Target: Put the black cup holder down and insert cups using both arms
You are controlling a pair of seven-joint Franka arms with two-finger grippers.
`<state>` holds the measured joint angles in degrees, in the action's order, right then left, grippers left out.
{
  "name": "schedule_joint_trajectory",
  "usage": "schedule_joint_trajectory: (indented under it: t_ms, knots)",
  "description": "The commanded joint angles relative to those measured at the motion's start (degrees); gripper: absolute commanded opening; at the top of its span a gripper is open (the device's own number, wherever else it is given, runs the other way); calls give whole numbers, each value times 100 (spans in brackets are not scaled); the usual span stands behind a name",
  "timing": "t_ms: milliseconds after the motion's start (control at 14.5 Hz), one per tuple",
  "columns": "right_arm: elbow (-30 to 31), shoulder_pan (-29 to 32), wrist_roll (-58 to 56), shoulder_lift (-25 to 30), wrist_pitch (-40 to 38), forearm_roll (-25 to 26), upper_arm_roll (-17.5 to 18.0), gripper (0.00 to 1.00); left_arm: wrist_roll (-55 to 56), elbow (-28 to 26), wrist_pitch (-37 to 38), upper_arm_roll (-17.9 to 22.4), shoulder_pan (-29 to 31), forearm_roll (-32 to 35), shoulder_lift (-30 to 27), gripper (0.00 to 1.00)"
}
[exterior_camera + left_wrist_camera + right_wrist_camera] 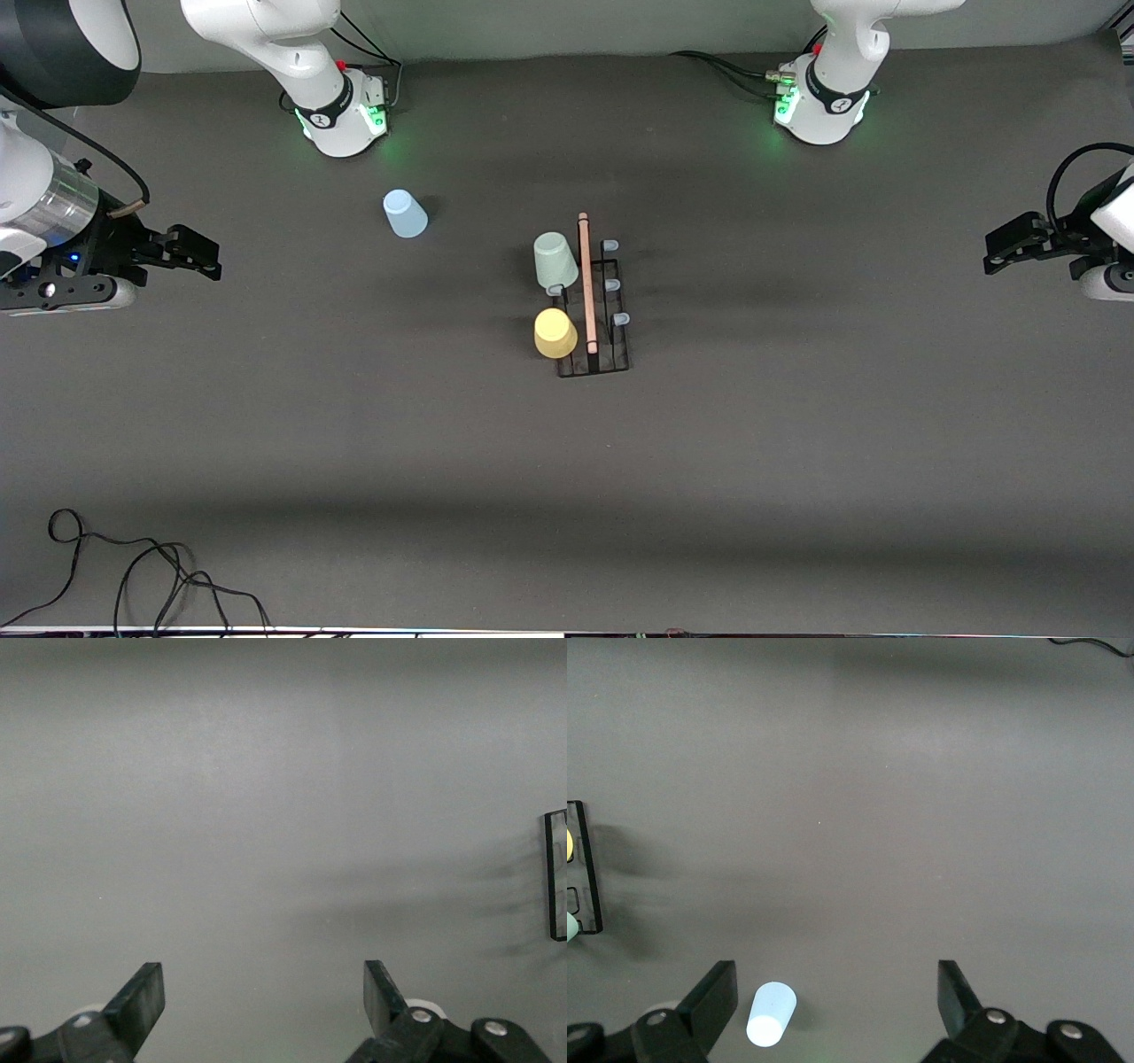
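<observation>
With both jaws wide and empty, black cup holder [594, 306] lengthwise toward the front camera.

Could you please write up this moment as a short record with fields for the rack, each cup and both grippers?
rack: black cup holder stands mid-table, wooden handle on top
green cup: upside down on a peg, on the rack's side toward the right arm's end
yellow cup: on a peg of the same side, nearer the front camera
blue cup: upside down on the table, off the rack, toward the right arm's end
free pegs: three on the side toward the left arm's end, one between the green and yellow cups
left gripper: open, empty
right gripper: open, empty
</observation>
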<state>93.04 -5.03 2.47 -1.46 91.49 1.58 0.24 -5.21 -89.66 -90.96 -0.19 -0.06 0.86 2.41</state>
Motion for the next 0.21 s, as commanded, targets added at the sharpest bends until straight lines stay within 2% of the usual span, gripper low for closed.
schedule_joint_trajectory:
  t_ms: [0, 138]
  knots:
    - [179, 55, -97, 181, 106, 71, 20, 100, -51, -69, -18, 10, -20, 72, -65, 100]
    - [188, 55, -97, 190, 97, 44, -59, 100, -42, -77, -27, 10, -29, 72, -65, 100]
